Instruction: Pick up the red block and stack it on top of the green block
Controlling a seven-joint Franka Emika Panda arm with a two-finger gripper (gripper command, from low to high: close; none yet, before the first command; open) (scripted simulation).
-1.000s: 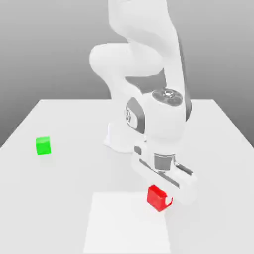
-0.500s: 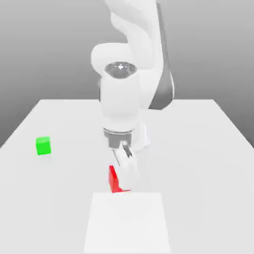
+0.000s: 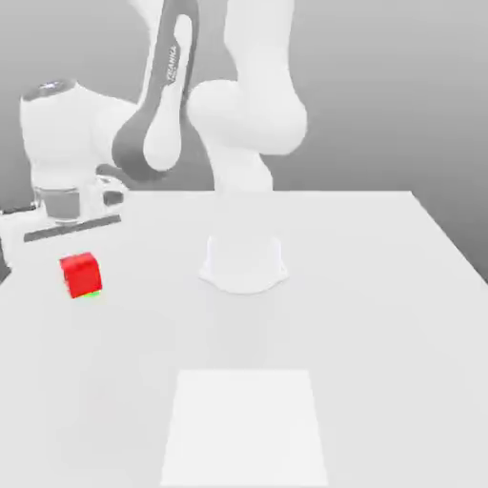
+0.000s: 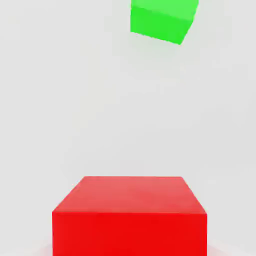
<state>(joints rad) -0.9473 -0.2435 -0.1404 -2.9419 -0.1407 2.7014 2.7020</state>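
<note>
- Exterior view: the white, smooth-shelled gripper [image 3: 80, 272] is at the exterior view's left, its jaws closed on the red block [image 3: 82, 274], a plain cube with matte faces, carried off the pale, smooth table [image 3: 343, 334].
- The green block [image 4: 162, 22], a plain matte cube, shows as a thin sliver below the red one in the exterior view; in the hand view the two are apart, so the stack is not made yet.
- Handling: the red cube looks rigid and probably light. Its faces should give flat, steady contact, and nothing about it suggests it is fragile; the matte finish is unlikely to be very slippery.
- Where to hold: a pair of opposite upright faces, about halfway along, with the underside left free to meet the green cube squarely. The present grip seems to suit that, though I cannot tell exactly where the pads press.
- The green cube probably slides or turns easily if nudged, so the red one is best kept above its top until lined up, then lowered gently and let go without a sideways push.
- Containers: the goal is the green cube's top face, not a container. A flat white panel [image 3: 244, 429] lies on the table, and I cannot tell whether it has any rim.
</note>
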